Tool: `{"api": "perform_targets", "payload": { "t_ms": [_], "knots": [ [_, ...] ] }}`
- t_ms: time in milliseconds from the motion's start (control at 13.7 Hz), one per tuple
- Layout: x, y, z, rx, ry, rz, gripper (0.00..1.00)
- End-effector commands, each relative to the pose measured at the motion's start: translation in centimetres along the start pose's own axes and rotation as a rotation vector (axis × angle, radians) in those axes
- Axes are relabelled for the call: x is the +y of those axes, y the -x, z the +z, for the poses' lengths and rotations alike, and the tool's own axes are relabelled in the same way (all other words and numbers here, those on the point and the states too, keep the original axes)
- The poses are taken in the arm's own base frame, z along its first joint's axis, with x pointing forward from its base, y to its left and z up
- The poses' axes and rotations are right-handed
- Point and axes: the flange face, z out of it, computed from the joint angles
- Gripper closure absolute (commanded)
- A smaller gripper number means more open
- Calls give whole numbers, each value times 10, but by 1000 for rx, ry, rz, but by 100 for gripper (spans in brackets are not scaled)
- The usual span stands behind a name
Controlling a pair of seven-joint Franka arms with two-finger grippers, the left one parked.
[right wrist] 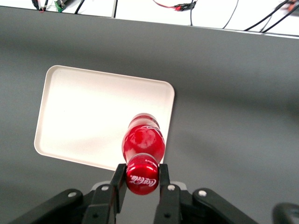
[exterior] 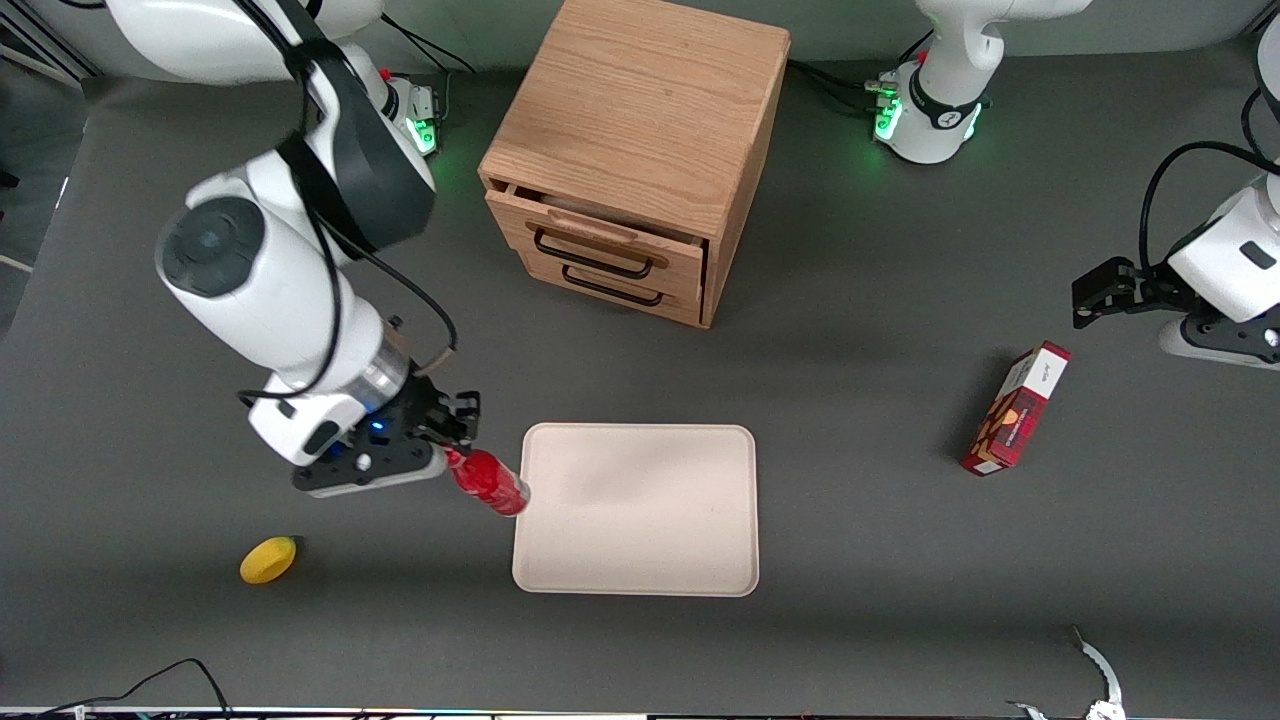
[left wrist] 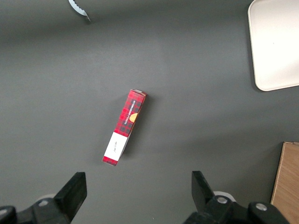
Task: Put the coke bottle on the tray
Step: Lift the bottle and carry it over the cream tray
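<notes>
Above the rim of the flat beige rectangular tray (exterior: 637, 508): small glossy red coke bottle (exterior: 492, 482), rigid, light, slippery; cap clamped by the tool (right wrist: 143, 179); neck grip judged adequate.

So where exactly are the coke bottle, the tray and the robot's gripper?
coke bottle (exterior: 492, 483): front view, on its red body.
tray (exterior: 640, 440): front view, on a bare part near its rim.
gripper (right wrist: 142, 183): right wrist view, midway between fingertips, clamped on the bottle's cap.
</notes>
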Motion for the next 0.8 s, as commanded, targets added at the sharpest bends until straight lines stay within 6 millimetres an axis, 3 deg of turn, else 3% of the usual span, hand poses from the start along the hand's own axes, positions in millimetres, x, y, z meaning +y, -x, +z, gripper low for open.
{"api": "perform_targets", "payload": {
  "t_ms": [0,220,732],
  "knots": [
    [-17,-14,45,-22,-14,36,100],
    [-8,-25,81,-34,-21,45,100],
    [7,-41,118,50,-23,67,100]
  ]
}}
